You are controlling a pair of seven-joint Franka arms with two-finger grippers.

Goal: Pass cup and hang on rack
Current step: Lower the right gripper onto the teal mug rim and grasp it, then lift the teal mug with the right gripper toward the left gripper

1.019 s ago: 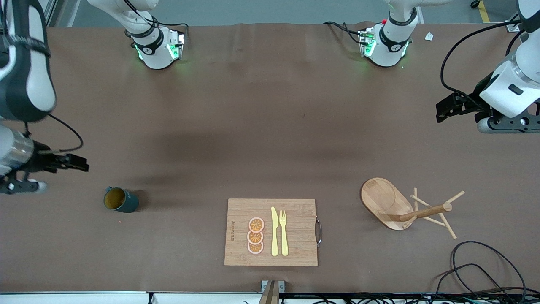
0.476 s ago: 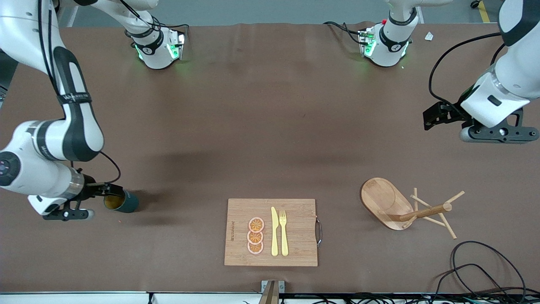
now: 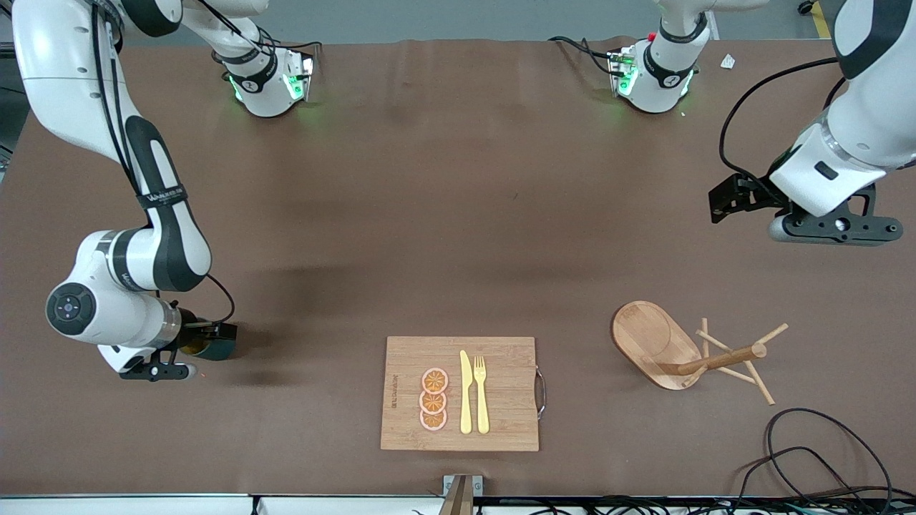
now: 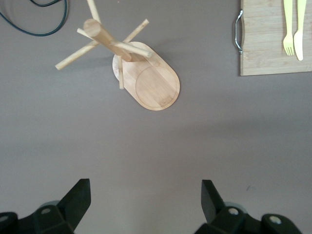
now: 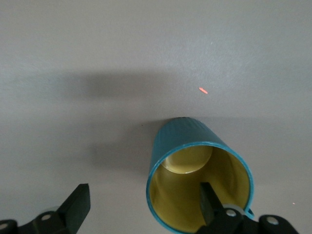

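Brown desk (image 3: 458, 214), task at outset. Rack (image 3: 680, 350) unloaded, toward left arm's end. Left end effector (image 4: 144, 202) spread wide, waiting above desk. Right end effector (image 5: 141, 204) spread at cup (image 5: 197, 178), one finger inside rim; nothing gripped, handover and hanging outstanding.

The cup (image 3: 213, 348) stands well apart from the rack (image 3: 673, 349).

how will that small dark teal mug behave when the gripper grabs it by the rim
The small dark teal mug stands upright, so probably steady, unlikely to roll. The right gripper straddles one wall, a finger inside. Its glossy-looking wall may slip, and an off-centre grip could tilt it when lifted.
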